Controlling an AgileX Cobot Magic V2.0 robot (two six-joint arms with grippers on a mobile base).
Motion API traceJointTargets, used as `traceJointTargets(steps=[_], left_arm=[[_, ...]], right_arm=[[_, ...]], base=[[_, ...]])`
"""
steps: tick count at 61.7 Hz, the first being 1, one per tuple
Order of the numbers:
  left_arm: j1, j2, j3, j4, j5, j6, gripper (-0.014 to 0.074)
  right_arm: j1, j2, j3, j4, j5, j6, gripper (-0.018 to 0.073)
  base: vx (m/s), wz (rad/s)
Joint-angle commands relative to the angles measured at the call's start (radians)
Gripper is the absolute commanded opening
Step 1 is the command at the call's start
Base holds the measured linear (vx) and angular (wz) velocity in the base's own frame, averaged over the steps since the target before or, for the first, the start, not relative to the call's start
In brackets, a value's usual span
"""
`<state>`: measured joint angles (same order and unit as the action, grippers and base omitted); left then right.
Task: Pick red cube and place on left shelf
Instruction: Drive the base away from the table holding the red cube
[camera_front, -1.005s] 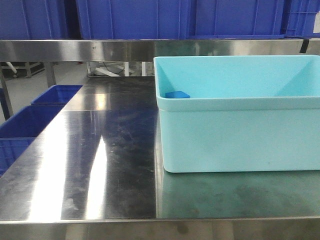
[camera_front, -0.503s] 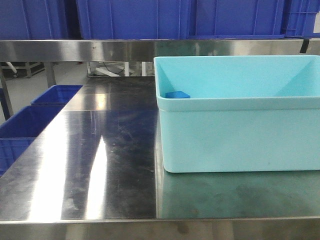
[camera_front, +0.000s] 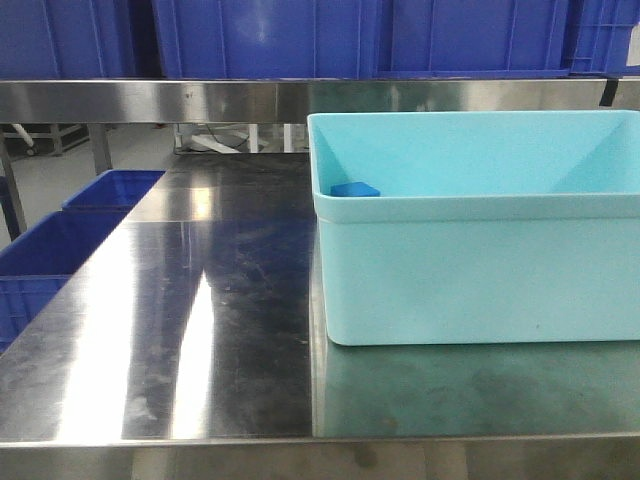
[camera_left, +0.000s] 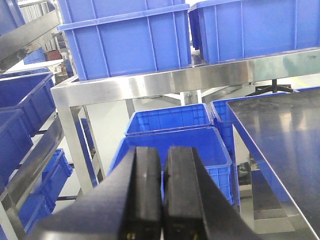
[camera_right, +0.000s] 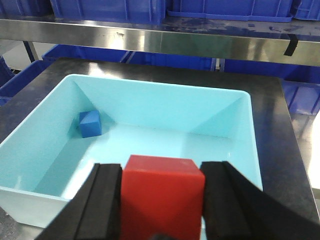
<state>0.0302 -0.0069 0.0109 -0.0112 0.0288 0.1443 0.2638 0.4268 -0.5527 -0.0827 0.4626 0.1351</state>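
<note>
I find my right hand clamped on the red cube, above the turquoise bin (blue block inside). My left hand is pressed together and empty, with the left shelf in its view.

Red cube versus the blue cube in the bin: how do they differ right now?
The red cube is clamped between the black fingers of the right gripper; the small blue cube lies loose. The red cube is held off the floor of the pale turquoise plastic bin; the blue cube rests on it, near the left wall. Both are plain solid-coloured blocks.
</note>
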Motion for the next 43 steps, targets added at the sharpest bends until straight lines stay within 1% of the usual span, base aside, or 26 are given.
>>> traceJointTargets(steps=[1,43], left_arm=[[-0.007,-0.015,0.022,-0.005,-0.090,0.001,0.0106],[-0.007,-0.015,0.022,-0.005,-0.090,0.001,0.0106]], right_arm=[[-0.005,0.004,-0.027,-0.004,-0.084,-0.007,0.0057],[-0.005,0.004,-0.027,-0.004,-0.084,-0.007,0.0057]], base=[[0.00,0.00],[0.00,0.00]])
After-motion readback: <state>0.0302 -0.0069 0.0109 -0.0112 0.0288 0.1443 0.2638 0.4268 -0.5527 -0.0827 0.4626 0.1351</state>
